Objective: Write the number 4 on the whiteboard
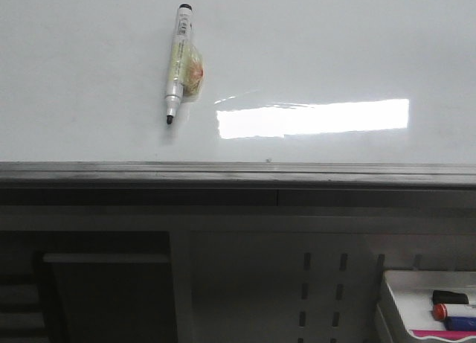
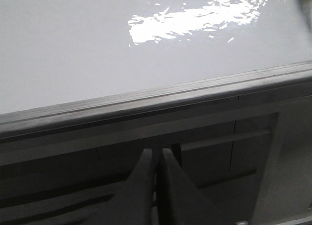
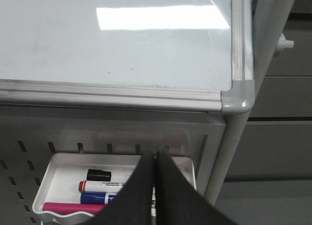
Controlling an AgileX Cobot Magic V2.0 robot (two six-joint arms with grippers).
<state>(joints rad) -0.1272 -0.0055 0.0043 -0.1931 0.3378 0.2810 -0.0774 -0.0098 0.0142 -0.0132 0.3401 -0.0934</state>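
From the front, the whiteboard [image 1: 89,75] is filling the upper half of the view, its surface bare: no strokes of the number 4 are showing anywhere yet. A black-tipped marker [image 1: 177,60] is clinging to the board toward its upper left, tip pointing down, with a yellowish clip or magnet [image 1: 193,69] apparently holding it there, presumably so it stays within reach for writing. A bright rectangular reflection [image 1: 312,118] is lying near the lower edge rail [image 1: 238,173]. Below the rail, a white tray [image 1: 416,298] at the lower right of the perforated panel [image 1: 335,283] is carrying spare markers [image 1: 454,311]. Neither arm is appearing in this view.

In the left wrist view, the left gripper [image 2: 157,186] is hanging below the rail with its fingers pressed together, clenched on nothing. It is showing the board's glossy surface and rail at a slant, but only a bit of the marker.

In the right wrist view, the right gripper [image 3: 156,195] is likewise closed and empty, sitting just over the tray [image 3: 58,171], where a black cap [image 3: 99,174] and red, blue and pink markers are lying. This view alone is revealing the board's lower right corner [image 3: 236,100] and its support post [image 3: 234,152]. The task looks unstarted.
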